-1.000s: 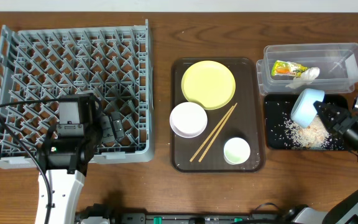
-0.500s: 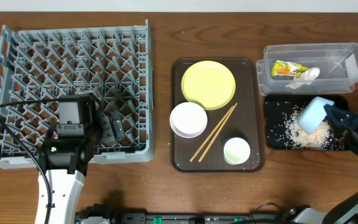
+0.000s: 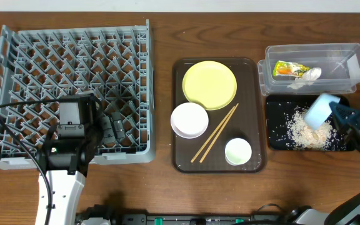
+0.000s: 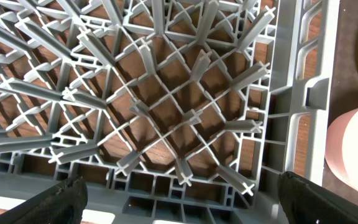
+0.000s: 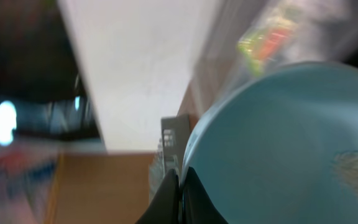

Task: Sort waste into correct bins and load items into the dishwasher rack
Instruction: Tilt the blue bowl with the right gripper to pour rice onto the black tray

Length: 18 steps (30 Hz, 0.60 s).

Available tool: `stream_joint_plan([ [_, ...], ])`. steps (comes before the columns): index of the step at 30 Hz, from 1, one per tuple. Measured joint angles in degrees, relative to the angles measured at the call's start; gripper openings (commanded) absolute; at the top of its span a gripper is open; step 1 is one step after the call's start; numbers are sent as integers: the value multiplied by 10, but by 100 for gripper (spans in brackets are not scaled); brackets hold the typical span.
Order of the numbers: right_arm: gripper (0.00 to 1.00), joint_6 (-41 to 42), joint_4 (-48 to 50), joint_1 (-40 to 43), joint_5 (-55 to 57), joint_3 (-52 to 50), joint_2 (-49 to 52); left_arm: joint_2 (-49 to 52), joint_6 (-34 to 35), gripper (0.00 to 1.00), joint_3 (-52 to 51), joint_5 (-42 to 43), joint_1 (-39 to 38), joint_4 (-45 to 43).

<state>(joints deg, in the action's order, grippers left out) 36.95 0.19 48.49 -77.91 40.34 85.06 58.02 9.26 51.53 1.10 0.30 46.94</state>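
Tipping the light blue round bowl (image 3: 318,110) above the shallow black rectangular tray (image 3: 274,142), the right gripper (image 3: 334,114) pinches its rim; hold it steep and centred so the white rice scraps (image 3: 308,132) land inside.

Rack (image 3: 74,87) fills left of desk (image 3: 161,37): upright pegs throughout, raised walls. Left fingers (image 4: 61,199) spread wide above its near-right corner. Bare strip between rack and serving tray (image 3: 179,159). Serving tray crowded: plate (image 3: 209,84), white bowl (image 3: 189,120), chopsticks (image 3: 216,132), cup (image 3: 238,151). Narrow gap to black tray (image 3: 275,140) and tub (image 3: 355,69). Blue bowl (image 3: 319,111), tilted in right fingers (image 3: 345,117), blocks black tray's right half.
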Motion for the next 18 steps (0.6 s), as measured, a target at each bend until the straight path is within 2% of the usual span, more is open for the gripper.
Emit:
stream_joint_plan([
  [3, 1, -17, -16, 0, -19, 0, 0, 0, 0, 99, 0, 0, 0, 0],
  [7, 1, -10, -71, -1, 20, 0, 0, 0, 0, 99, 0, 0, 0, 0],
  [16, 1, -28, -7, -4, 2, -1, 1, 0, 0, 99, 0, 0, 0, 0],
  [18, 2, -42, 37, -8, -23, -2, 1, 0, 0, 99, 0, 0, 0, 0],
])
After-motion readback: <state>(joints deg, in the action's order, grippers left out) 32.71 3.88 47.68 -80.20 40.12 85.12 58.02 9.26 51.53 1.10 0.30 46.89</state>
